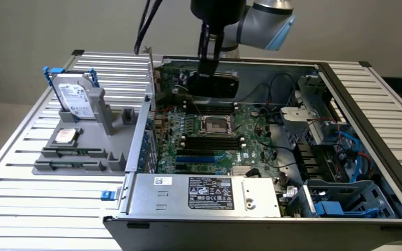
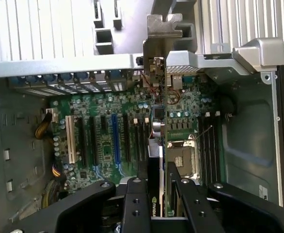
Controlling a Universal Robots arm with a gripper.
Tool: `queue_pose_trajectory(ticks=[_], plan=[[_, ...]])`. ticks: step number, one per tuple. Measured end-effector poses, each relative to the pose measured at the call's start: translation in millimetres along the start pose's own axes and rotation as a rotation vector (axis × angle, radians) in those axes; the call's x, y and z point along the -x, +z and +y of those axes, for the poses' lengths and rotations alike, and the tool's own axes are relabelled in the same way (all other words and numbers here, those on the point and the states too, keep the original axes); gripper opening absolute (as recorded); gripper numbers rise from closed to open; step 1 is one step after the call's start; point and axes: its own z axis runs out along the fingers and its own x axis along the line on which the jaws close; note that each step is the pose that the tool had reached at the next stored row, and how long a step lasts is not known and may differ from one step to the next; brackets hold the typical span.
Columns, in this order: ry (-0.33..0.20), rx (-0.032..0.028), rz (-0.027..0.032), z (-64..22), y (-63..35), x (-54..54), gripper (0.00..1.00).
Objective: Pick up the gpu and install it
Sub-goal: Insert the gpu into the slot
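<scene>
Soft, even light comes from above. The slatted worktop (image 1: 26, 188) shines pale, nearly washed out beyond the jaws, while the computer case (image 1: 257, 232) interior beneath them lies shaded.

Clear from above over green motherboard (image 1: 250, 130). Far-end lane taken by thin upright green-and-black gpu card (image 2: 156, 128). Blocked at near edge by silver power supply box (image 1: 215, 193), at exterior view's right by blue drive cage (image 1: 347, 201) and black cables (image 1: 285, 157). Walled at exterior view's left by grey metal case side (image 1: 142, 130). Low black memory slots (image 1: 211, 141) mid-board.
</scene>
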Motion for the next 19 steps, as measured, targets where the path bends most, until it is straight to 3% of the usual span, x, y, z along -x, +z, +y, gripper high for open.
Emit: queue_pose_trajectory(ticks=[4,9,19], plan=[[-0.058,-0.0117,0.0008,-0.1,0.1,0.1,0.26],[-0.085,-0.0316,0.0025,-1.3,2.2,-0.1,0.26],[-0.087,-0.0332,0.0026,-5.2,18.9,-8.6,0.26]])
